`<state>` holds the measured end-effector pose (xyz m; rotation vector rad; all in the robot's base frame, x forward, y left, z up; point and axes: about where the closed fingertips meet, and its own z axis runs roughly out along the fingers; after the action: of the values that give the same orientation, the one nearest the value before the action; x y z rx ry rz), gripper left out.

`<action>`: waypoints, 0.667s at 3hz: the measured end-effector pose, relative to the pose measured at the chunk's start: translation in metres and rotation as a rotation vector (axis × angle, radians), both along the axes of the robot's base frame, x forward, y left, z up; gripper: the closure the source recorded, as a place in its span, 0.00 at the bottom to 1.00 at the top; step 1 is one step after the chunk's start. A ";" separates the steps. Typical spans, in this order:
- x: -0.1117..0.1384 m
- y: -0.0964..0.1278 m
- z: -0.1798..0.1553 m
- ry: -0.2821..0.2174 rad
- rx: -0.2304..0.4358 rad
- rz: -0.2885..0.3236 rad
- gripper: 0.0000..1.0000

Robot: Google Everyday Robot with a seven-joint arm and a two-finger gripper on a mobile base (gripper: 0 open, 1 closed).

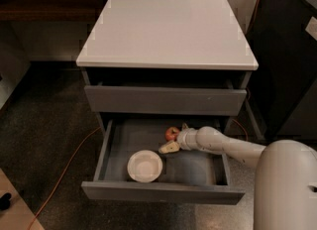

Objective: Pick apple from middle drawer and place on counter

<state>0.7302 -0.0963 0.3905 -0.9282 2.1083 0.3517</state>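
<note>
— Though the arm [225, 145] covered part of it, where was the pincer?

— The pincer [173, 143] was down inside the open middle drawer [119, 147], right of centre, at the end of the white arm that reached in from the right. It was released. Its far side was hidden behind the wrist, and only a pale cream tip showed, pointing left over the drawer floor.

— And the apple?

— The apple [172, 134] lay on the grey drawer floor toward the back, between the pincer's open fingers. Whether the two touched, I could not tell. It looked small, round and red, with a yellowish patch, and the wrist cut off its right edge.

— What else was around?

— A round cream-white bowl [145, 165] stood upright near the drawer's front wall, left of the pincer and apart from the apple. Above, the top drawer [163, 100] showed a dark gap under the pale bench [168, 30] that capped the cabinet. The robot's white body [287, 189] was cut off at the lower right corner. An orange cable [64, 172] ran across the speckled floor on the left.
</note>
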 end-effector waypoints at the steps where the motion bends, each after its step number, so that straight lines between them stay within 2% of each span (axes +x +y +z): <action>1: 0.012 -0.002 -0.004 -0.005 0.010 -0.010 0.00; 2: 0.018 -0.002 -0.006 -0.005 0.013 -0.011 0.15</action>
<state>0.7483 -0.0982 0.3848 -0.9081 2.1040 0.3569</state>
